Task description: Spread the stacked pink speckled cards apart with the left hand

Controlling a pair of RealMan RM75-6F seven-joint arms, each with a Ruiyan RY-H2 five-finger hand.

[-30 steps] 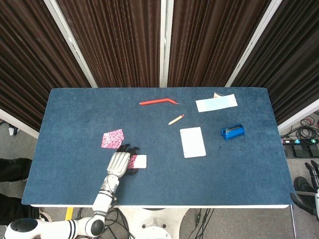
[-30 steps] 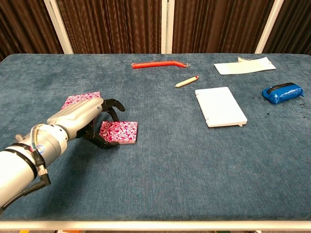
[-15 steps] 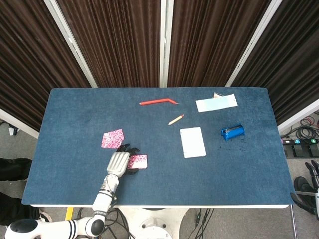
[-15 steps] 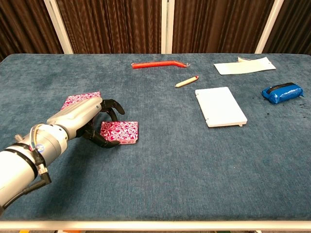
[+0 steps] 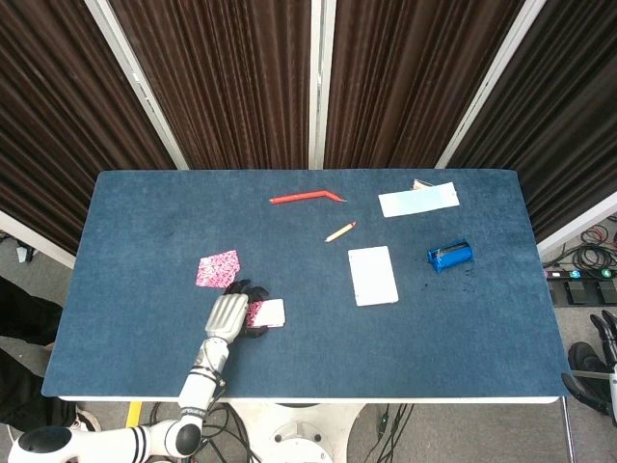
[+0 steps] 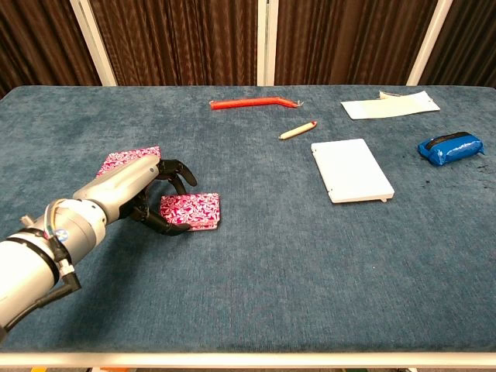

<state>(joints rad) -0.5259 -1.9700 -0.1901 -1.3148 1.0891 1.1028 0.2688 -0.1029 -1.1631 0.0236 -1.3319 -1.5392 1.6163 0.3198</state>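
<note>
A pink speckled card and a small stack of such cards lie apart on the blue table. One card (image 6: pixel 124 160) (image 5: pixel 218 268) rests flat at the far left. The stack lies nearer the front, and in the head view its right part shines white. My left hand (image 6: pixel 138 194) (image 5: pixel 228 315) is at this stack's left edge, with the dark fingers (image 6: pixel 177 172) curled over the edge and the thumb at its near corner, pinching it. My right hand (image 5: pixel 600 359) hangs off the table's right side, dim and partly cut off.
Further back lie a red bent stick (image 6: pixel 252 102) and a small pencil (image 6: pixel 297 130). A white pad (image 6: pixel 351 170), a pale paper sheet (image 6: pixel 390 104) and a blue pouch (image 6: pixel 450 148) occupy the right half. The table's front edge (image 6: pixel 248 358) runs close below.
The left hand stays on the near stack's left edge. The stack has wobbled by a few pixels, and its sheen in the head view went from pink back to white.
</note>
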